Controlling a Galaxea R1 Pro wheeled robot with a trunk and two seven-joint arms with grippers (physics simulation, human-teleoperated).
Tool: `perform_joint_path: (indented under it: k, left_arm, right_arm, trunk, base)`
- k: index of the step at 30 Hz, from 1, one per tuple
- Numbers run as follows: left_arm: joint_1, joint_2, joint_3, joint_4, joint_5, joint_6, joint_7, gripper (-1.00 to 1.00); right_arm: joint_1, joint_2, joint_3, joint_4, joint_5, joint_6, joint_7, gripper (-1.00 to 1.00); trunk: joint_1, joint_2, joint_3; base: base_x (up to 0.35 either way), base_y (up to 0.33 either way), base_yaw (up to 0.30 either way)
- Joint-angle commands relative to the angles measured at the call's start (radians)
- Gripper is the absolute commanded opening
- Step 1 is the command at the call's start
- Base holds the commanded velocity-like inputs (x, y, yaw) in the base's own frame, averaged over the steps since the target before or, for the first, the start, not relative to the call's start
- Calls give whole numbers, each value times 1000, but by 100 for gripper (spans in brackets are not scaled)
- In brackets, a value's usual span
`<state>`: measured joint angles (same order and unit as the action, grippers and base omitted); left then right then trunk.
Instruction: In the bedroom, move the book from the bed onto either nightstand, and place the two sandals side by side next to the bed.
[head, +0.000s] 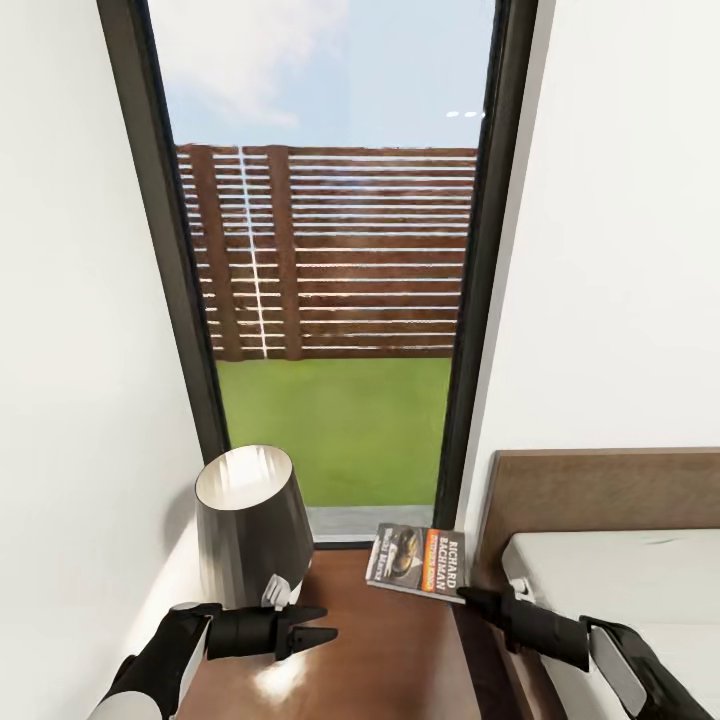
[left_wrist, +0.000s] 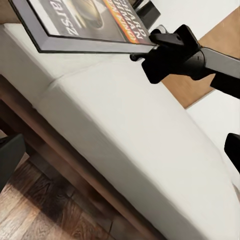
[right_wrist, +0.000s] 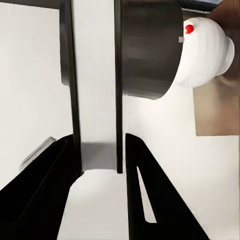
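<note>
The book (head: 418, 562), dark-covered with an orange band and "RICHARD BACHMAN" in white, hangs over the back right part of the dark brown nightstand (head: 390, 650). My right gripper (head: 468, 597) is shut on its near corner. The right wrist view has the book's edge (right_wrist: 97, 100) clamped between the two black fingers. From the left wrist view the book (left_wrist: 90, 25) appears from above, held by the right gripper (left_wrist: 160, 47) above the bed's pale mattress (left_wrist: 130, 140). My left gripper (head: 328, 623) is open and empty over the nightstand's front left. The sandals are out of view.
A lamp with a dark shade (head: 250, 525) stands on the nightstand's back left, close to my left gripper. The bed's brown headboard (head: 600, 490) and mattress (head: 620, 580) lie to the right. A tall dark-framed window (head: 330, 300) is straight ahead, with white walls on either side.
</note>
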<state>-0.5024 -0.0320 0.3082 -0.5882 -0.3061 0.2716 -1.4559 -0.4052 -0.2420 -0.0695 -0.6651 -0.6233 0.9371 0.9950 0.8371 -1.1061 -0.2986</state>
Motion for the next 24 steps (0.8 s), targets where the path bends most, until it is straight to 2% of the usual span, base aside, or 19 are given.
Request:
perform_joint_path:
  k: [1, 2, 3, 4, 7, 12, 24]
  left_arm:
    - [-1, -2, 8, -1, -10, 11, -7, 100]
    - [-1, -2, 8, -1, -10, 11, -7, 100]
    - [-1, -2, 9, -1, -10, 11, -6, 100]
    - [-1, -2, 9, -1, -10, 11, -6, 100]
    - [-1, -2, 10, -1, -10, 11, -7, 100]
    - [-1, -2, 11, -1, -9, 11, -7, 100]
    - [-1, -2, 11, -1, -10, 12, -2, 100]
  right_arm:
    - [-2, 24, -3, 5, 4, -1, 2, -100]
    - [-2, 33, -3, 7, 5, -2, 1, -100]
    - [-2, 54, -3, 10, 7, -3, -3, -100]
    - [-3, 85, -3, 13, 8, -5, -30, -100]
    - [-3, 124, -4, 14, 8, -7, -160, -100]
    - [-3, 141, -4, 15, 3, -7, -236, -100]
    - [-3, 143, -3, 15, 1, -7, -247, -100]
  trunk:
    - [0, -1, -1]
    - [0, -1, -1]
    - [0, -1, -1]
    - [0, -1, -1]
    - [0, -1, -1]
    - [0, -1, -1]
    - [0, -1, -1]
  base:
    - [0, 0, 0]
    - [0, 0, 0]
    - [0, 0, 0]
    - [0, 0, 0]
    - [0, 0, 0]
    - [0, 0, 0]
    - [0, 0, 0]
